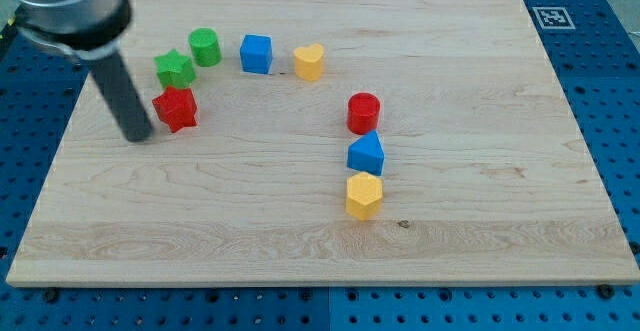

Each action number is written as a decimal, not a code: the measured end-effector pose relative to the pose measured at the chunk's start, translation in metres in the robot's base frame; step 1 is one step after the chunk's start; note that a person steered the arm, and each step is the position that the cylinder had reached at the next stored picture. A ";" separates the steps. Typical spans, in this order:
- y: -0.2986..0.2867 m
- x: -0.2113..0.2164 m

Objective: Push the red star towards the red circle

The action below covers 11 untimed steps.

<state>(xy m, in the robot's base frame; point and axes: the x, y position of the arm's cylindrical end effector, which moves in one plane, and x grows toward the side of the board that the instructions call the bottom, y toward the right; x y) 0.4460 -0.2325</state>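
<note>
Tabletop [480, 261]: pale wooden board carrying eight blocks.
Tool: a plain dark rod with nothing to clench or release; my tip [139, 137] rests just left of the red star.
Red star [176, 109]: near the view's left, just below the green star [174, 69].
Red circle [364, 112]: well apart to the right, directly above the blue block [366, 155] and yellow block [364, 195].
Top arc: green cylinder [205, 47], blue cube [256, 53], yellow heart [309, 61].

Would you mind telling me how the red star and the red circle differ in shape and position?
The red star has pointed arms; the red circle is a round cylinder. The star sits at the view's left, just right of my tip, below the green star; the circle sits near the middle, just above the blue block. Both are red.
</note>
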 end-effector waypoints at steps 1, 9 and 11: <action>0.001 -0.031; 0.120 0.008; 0.139 -0.030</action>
